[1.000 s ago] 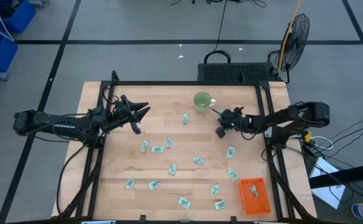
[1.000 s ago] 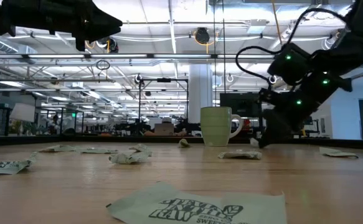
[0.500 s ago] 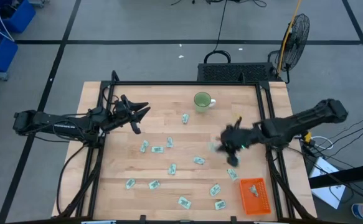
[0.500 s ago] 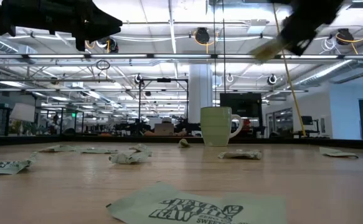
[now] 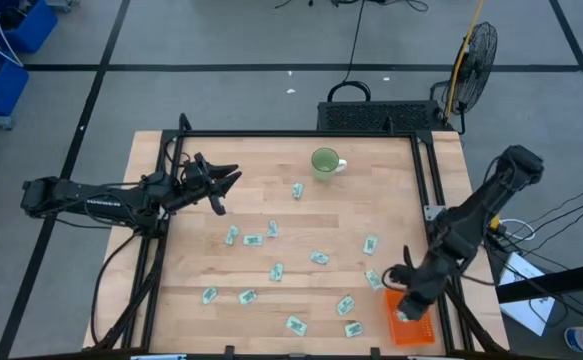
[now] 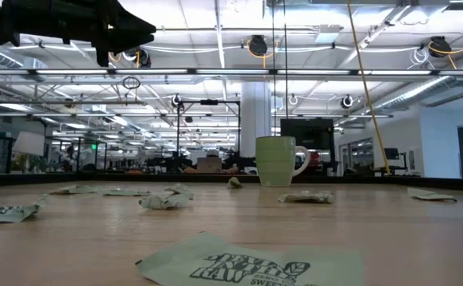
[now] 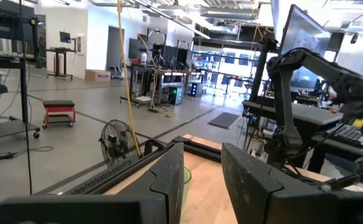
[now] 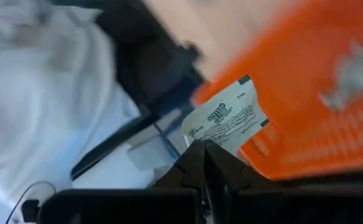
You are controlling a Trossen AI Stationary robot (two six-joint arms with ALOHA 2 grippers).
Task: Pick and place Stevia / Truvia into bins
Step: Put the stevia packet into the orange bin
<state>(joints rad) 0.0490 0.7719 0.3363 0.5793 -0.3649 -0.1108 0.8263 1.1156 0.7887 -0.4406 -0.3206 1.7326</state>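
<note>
Right gripper (image 8: pixel 203 149) pinches a sachet (image 8: pixel 226 120) above the orange tray (image 5: pixel 415 327); the left gripper (image 5: pixel 226 180), jaws apart, hovers far from the mug (image 5: pixel 324 162).

Open-plan robotics lab.
Test rigs (image 6: pixel 207 131), monitors (image 7: pixel 302 37) and a floor fan (image 5: pixel 476 50) are standing around under exposed ceiling pipes (image 6: pixel 215 73).

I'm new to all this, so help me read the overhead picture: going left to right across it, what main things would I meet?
left gripper → green mug → right gripper, pinching a sachet → orange tray
</note>
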